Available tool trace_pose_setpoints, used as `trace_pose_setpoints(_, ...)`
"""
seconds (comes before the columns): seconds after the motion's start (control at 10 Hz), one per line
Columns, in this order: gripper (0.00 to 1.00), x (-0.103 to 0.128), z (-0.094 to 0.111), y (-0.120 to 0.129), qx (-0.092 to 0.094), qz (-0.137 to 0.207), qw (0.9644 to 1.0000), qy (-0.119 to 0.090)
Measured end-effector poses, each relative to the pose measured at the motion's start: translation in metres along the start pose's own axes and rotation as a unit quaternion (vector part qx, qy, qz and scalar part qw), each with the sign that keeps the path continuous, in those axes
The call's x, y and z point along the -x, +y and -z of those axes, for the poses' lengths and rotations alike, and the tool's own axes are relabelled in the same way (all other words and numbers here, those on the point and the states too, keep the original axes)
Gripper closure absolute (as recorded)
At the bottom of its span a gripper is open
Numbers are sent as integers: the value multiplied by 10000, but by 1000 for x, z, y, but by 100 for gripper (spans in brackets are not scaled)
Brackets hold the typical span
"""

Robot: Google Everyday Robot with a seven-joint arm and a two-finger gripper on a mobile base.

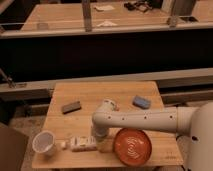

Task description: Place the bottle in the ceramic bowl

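- The wooden table (107, 92) is a flat, pale plank top with a matt grain, and everything rests on it.
- The robot's arm (145, 120) is a smooth white tube reaching in from the right, its wrist bent down near the front edge.
- The ceramic bowl (132, 146) is shallow, round and orange-red with a glossy glaze and pale rings inside. It is hard and chippable, so I would set things into it gently.
- The bottle (81, 143) lies on its side on the table, not yet lifted, between the cup and the bowl with its cap end toward the cup. It looks like light, flattish white plastic — likely slick and a little squashy, best pinched across the flat body.
- The translucent white cup (44, 142) stands upright just left of the bottle.
- The gripper (99, 142) is down at the bottle's right end with its claw drawn narrow, apparently clamped on the bottle.
- A dark grey block (71, 106) and a blue block (141, 102) — both small and flat — lie further back.
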Motion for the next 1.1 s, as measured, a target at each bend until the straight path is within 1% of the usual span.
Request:
trace_pose_setpoints(0.1, 99, 1, 3, 0, 6, -2, 10000, 0)
trace_pose_setpoints(0.4, 99, 4, -1, 0, 22, 8, 10000, -9)
trace_pose_setpoints(0.5, 98, 4, 0, -1, 32, 13, 10000, -31)
trace_pose_setpoints(0.6, 92, 4, -1, -1, 37, 39, 10000, -53)
trace_pose_setpoints(0.7, 90, 4, -3, -1, 23, 65, 10000, -60)
trace_pose_setpoints(0.8, 95, 7, 0, -2, -21, 120, 9999, -45)
trace_pose_setpoints(0.9, 97, 8, 2, -3, -29, 119, 9999, -48)
trace_pose_setpoints(1.1, 97, 10, -2, -3, 20, 169, 9998, -79)
